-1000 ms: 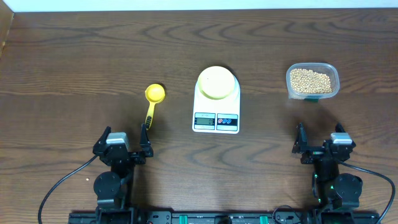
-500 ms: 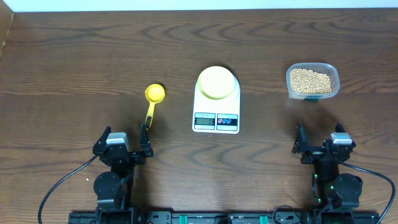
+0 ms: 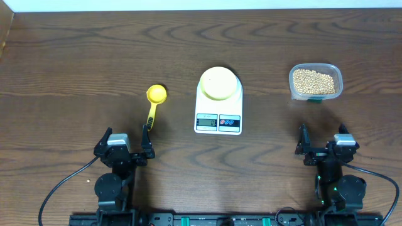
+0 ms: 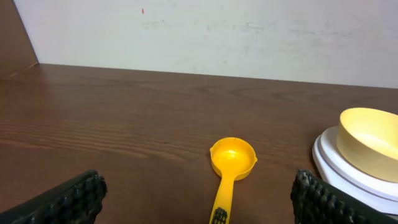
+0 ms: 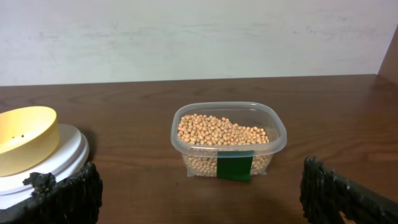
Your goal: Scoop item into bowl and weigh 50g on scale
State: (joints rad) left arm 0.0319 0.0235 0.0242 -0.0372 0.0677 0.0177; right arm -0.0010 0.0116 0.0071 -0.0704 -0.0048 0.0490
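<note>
- While the left jaws and right jaws both stand spread wide and empty at the bench's (image 3: 75, 56) near edge, the beans (image 5: 222, 132) lie well ahead of the right jaws, in a clear container (image 5: 282, 134).
- They are small, round, tan; the pale yellow-green bowl (image 3: 219, 82) sits on the white scale (image 3: 218, 122).
</note>
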